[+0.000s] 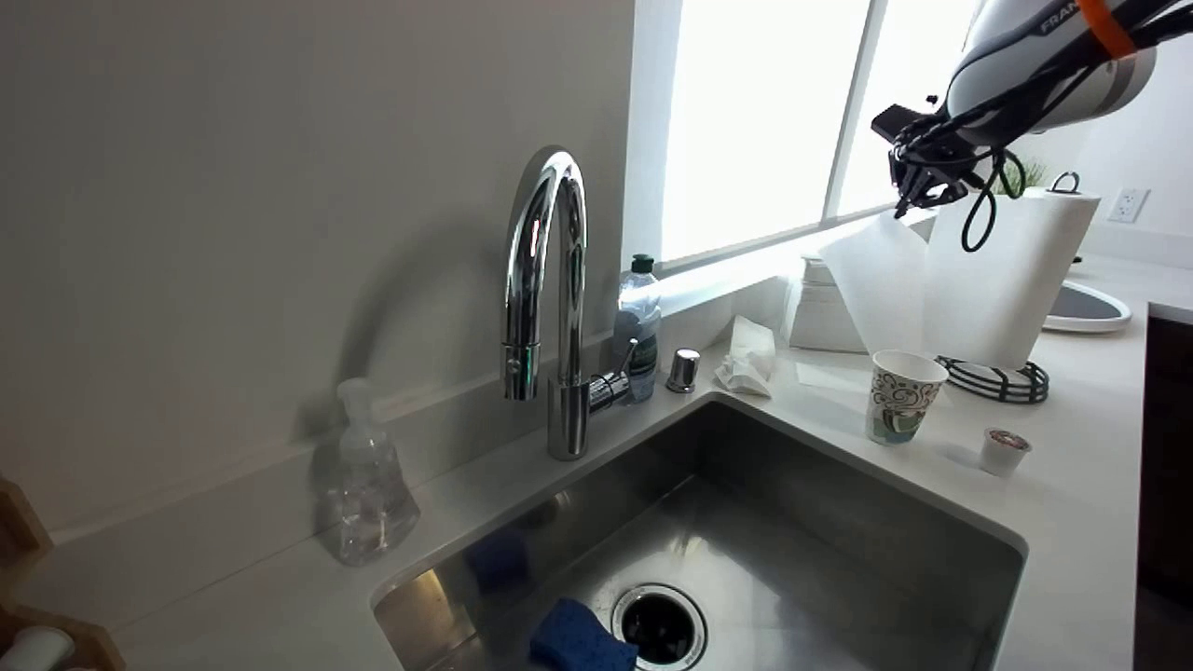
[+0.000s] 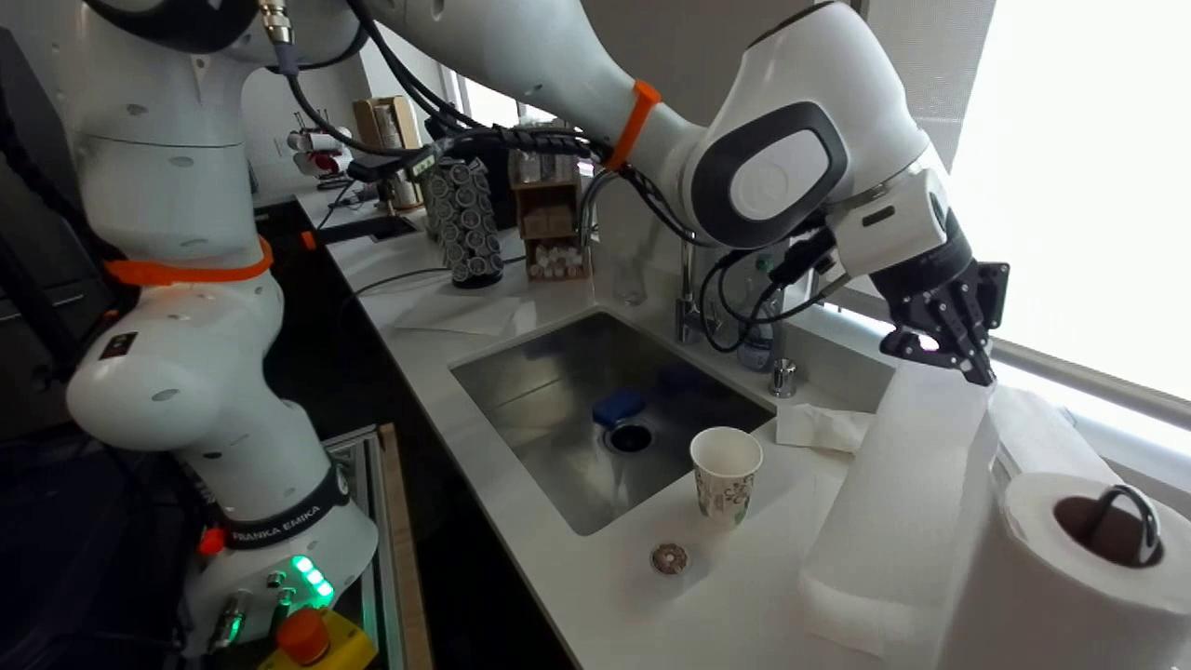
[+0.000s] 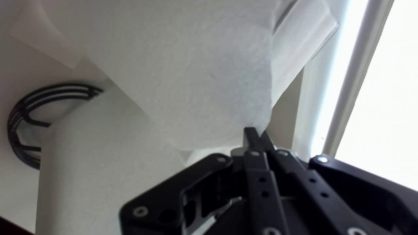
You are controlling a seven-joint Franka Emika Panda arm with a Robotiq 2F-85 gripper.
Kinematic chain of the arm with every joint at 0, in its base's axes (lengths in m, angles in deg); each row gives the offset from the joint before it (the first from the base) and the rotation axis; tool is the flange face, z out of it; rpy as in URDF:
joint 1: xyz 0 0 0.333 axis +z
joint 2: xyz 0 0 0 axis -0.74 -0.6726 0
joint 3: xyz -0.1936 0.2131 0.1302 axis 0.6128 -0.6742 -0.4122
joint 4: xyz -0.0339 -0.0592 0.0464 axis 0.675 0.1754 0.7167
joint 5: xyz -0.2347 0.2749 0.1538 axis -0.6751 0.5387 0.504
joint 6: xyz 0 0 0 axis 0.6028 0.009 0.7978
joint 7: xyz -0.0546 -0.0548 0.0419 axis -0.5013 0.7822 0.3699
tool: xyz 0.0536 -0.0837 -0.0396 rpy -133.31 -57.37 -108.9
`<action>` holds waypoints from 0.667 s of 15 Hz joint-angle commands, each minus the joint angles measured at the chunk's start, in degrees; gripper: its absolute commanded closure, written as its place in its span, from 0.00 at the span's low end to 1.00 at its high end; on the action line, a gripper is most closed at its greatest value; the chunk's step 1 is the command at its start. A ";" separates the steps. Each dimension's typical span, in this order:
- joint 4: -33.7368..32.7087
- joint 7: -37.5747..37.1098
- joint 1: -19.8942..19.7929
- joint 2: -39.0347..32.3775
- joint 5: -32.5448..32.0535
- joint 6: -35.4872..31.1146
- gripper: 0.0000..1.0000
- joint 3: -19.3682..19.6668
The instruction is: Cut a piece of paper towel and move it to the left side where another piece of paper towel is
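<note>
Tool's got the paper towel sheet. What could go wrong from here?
The tool pinches only what looks like a corner of the sheet, so it may slip or tear there.
The sheet seems joined to the roll; pulling might drag or tip that instead of tearing cleanly.
The paper cup stands near the hanging sheet, which could knock it over in the move.

The white, orange-banded arm (image 2: 521, 46) has a black end effector (image 3: 258, 133).
</note>
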 commanded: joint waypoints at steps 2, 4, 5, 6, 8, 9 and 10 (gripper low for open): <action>5.94 19.41 -5.36 5.68 18.25 0.80 1.00 -11.84; 5.49 28.14 -8.17 5.84 26.59 3.08 1.00 -17.40; 4.91 32.51 -9.35 5.81 30.29 4.82 1.00 -19.40; 4.14 36.79 -10.79 5.64 34.10 6.82 1.00 -21.64; 2.31 45.13 -12.56 4.66 41.51 11.20 1.00 -23.70; 1.53 48.67 -9.28 4.30 44.75 13.74 1.00 -19.97; 1.00 50.14 -9.01 4.05 45.52 15.82 1.00 -19.09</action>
